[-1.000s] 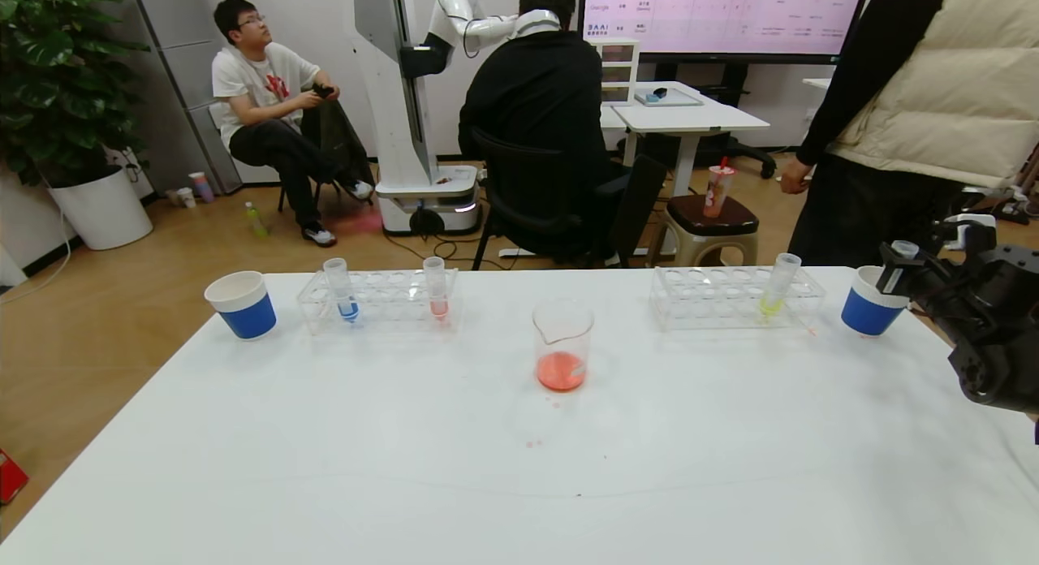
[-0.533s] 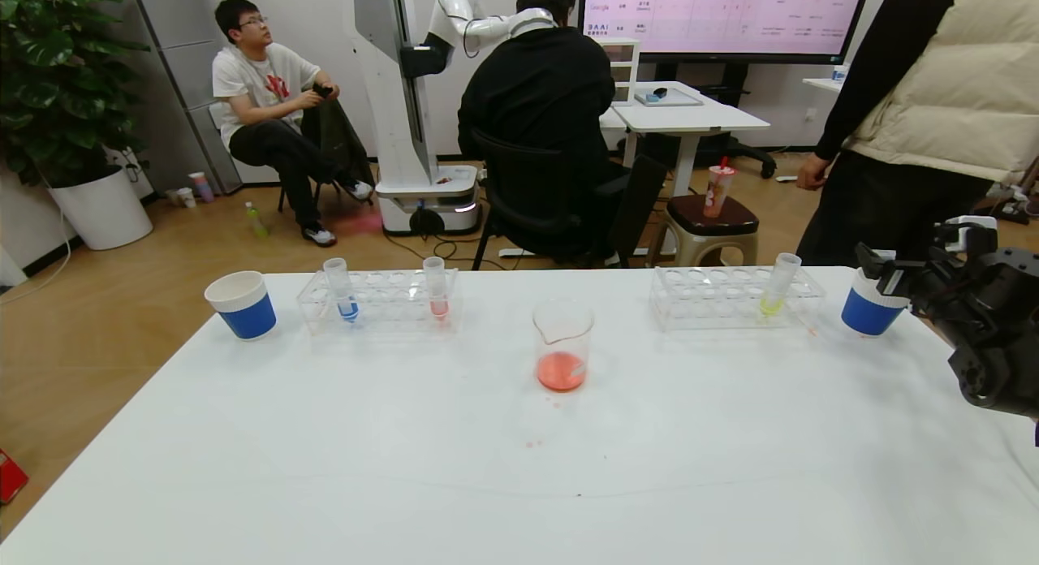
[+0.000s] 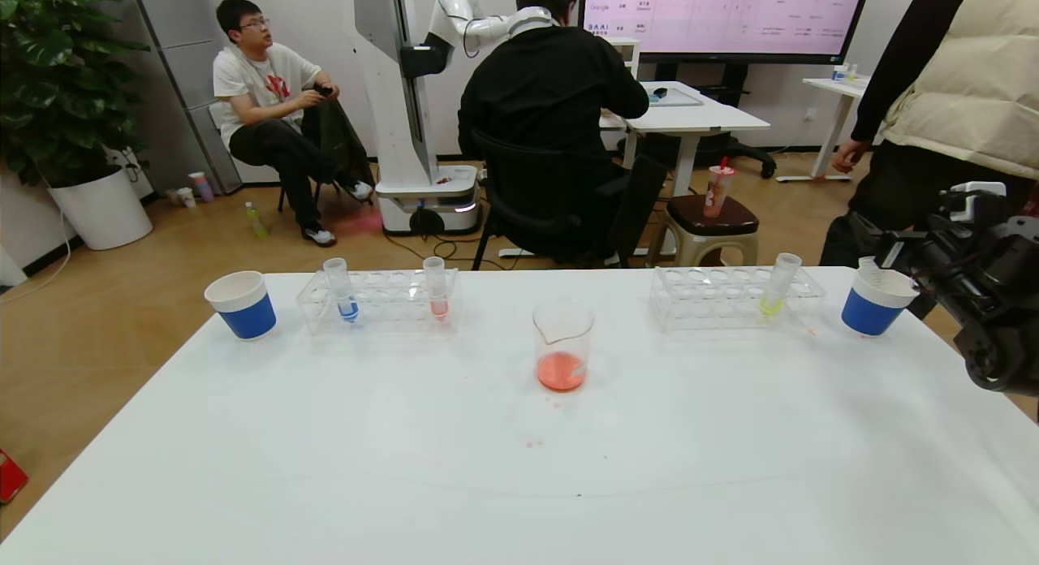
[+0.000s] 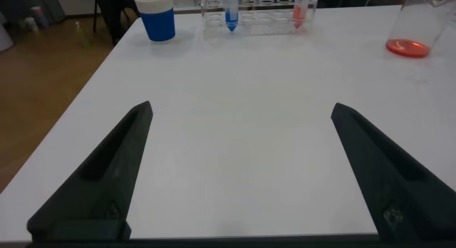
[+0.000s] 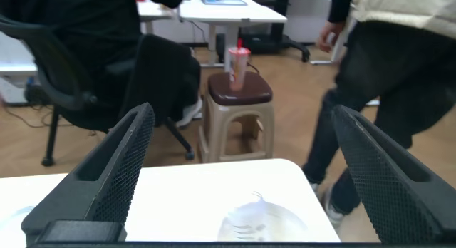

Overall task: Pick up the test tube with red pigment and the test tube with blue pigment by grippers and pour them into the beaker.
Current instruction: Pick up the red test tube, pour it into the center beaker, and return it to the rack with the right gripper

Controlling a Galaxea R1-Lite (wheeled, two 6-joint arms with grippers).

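The right tool (image 3: pixel 881 244) hovers above the right paper cup (image 3: pixel 870 302), fingers apart and empty. The left tool (image 4: pixel 239 169) is also spread. The blue tube (image 3: pixel 342 290) stands in the left rack (image 3: pixel 381 301); the beaker (image 3: pixel 562 345) stands mid-bench (image 3: pixel 519 451).

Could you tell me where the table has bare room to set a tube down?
The wide near half of the table, in front of the beaker, is bare. The far edge is crowded: cups, two racks, and the right gripper over the right cup.

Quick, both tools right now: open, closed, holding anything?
Left tool: open, empty, low over the bare table.
Right tool: open, empty, above the paper cup at the table's right end.
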